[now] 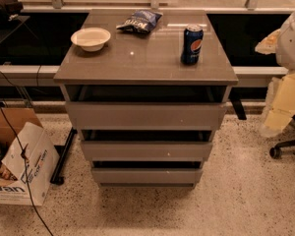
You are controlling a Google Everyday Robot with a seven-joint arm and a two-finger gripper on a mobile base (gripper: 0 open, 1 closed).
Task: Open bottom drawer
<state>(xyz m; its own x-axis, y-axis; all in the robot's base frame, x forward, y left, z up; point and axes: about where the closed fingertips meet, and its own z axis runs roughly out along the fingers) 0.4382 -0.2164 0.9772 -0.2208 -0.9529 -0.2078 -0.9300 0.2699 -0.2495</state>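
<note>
Lowest of three grey fronts: bottom drawer (146, 175). At right edge, well apart from it: gripper (285, 100), open and empty.

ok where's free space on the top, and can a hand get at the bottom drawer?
Top: a strip at the front edge is bare, ahead of bowl and can. The back has the chip bag; bowl and can stand further forward. Bottom drawer: the floor in front is bare; a box sits to its left. Gripper in view at the right edge.
</note>
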